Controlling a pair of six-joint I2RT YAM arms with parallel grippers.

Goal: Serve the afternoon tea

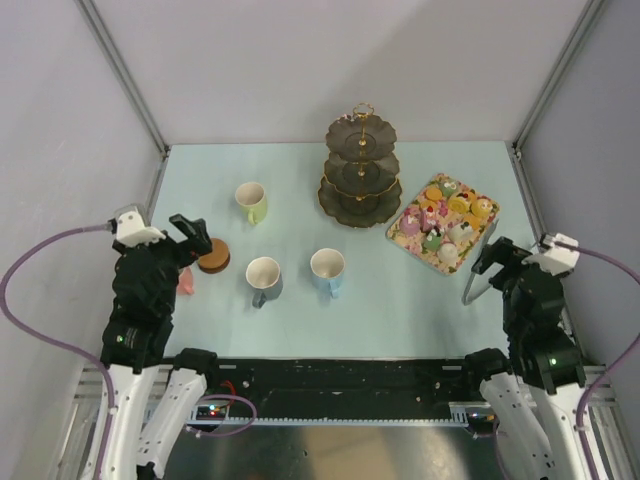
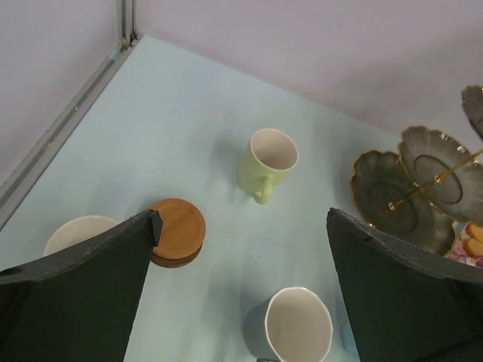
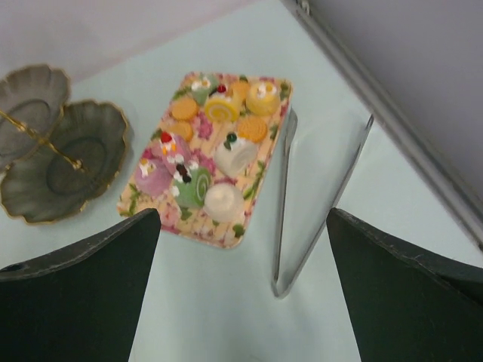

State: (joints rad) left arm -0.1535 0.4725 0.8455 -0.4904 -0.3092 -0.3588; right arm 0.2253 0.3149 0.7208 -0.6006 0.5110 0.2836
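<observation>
1. My left gripper [image 2: 243, 217] hangs above the left side of the pale blue desk [image 1: 290, 170], its jaws spread wide and holding nothing
2. Just below it is a stack of round brown coasters [image 2: 177, 226]; a pink mug [image 1: 186, 282] sits beside them, mostly hidden under my left arm
3. A yellow-green mug [image 2: 268, 162] stands upright farther back; a grey mug [image 1: 265, 280] and a blue mug [image 1: 328, 271] stand side by side nearer the front, apart from each other
4. The dark gold-rimmed three-tier stand [image 1: 361, 170] is at the back centre
5. To its right, small colourful cakes [image 3: 226, 154] lie on a floral tray [image 3: 258, 170]
6. My right gripper [image 3: 243, 215] hovers near the tray's front corner, jaws wide, empty
7. Metal tongs [image 3: 281, 286] lie on the desk just right of the tray
</observation>
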